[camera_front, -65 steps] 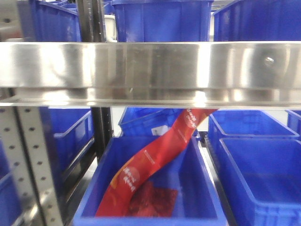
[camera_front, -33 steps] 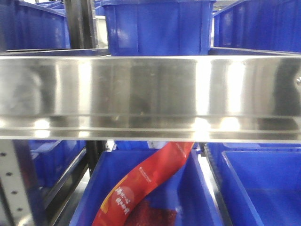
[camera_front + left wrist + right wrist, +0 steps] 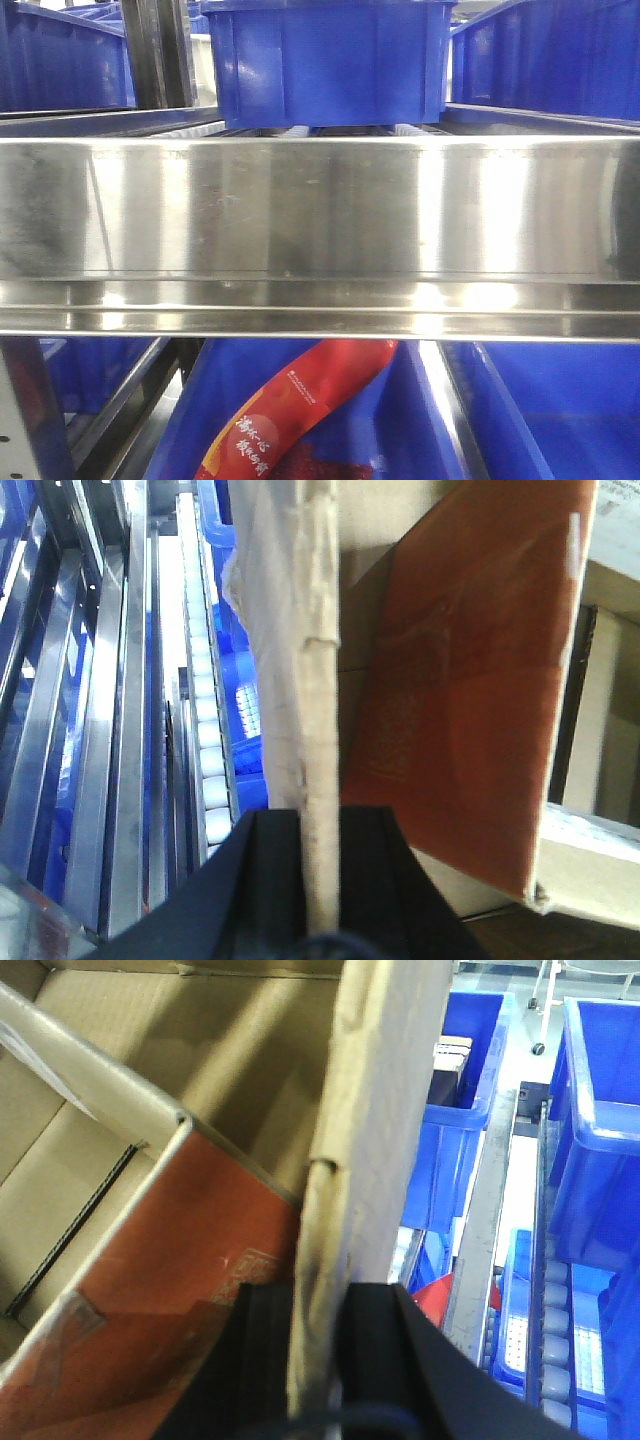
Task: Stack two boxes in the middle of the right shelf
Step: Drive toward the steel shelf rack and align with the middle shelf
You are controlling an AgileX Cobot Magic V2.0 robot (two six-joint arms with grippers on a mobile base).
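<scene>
A blue bin (image 3: 330, 60) sits high at centre, with more blue tubs to its left and right. Lower down, a second bin (image 3: 405, 420) holds a long red packet (image 3: 300, 410) (pale lettering, unreadable) leaning up to the right. White rollers (image 3: 207, 730) run far along a track.

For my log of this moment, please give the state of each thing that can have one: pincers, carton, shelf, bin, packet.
left pincer: shut on a wall of the carton.
right pincer: shut on a carton wall.
carton: open, clamped by both pincers.
shelf: no carton on it in view.
blue bin: upright, behind the shelf rail.
red packet: lying bent in a lower bin.
</scene>
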